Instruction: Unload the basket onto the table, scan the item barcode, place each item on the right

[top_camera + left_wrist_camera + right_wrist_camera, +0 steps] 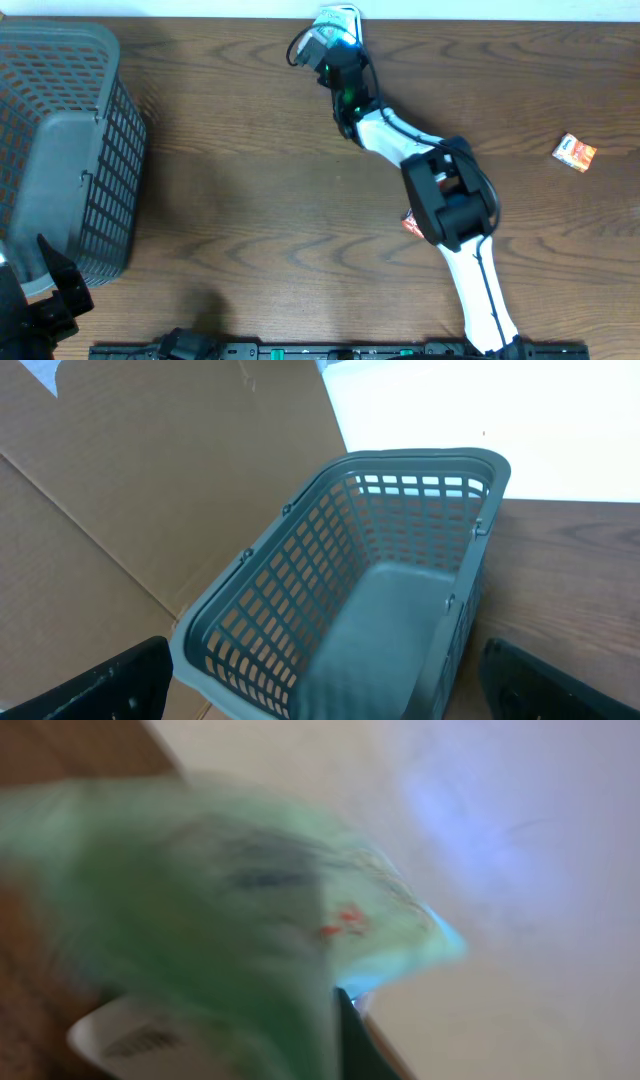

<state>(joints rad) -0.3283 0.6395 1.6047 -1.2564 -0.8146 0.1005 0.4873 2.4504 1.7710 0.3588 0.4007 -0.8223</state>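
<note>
Packet (260, 920), blurred and pale green, looks pinched in the closed right gripper (333, 38) at the table's (220, 150) far edge. Steady it, turning the barcode squarely toward the blue light. Left gripper (50, 295) hangs wide open by the basket (60, 120).

Blurred, pale green packet (260, 910) with red marks, close by the white scanner (338, 20).
</note>
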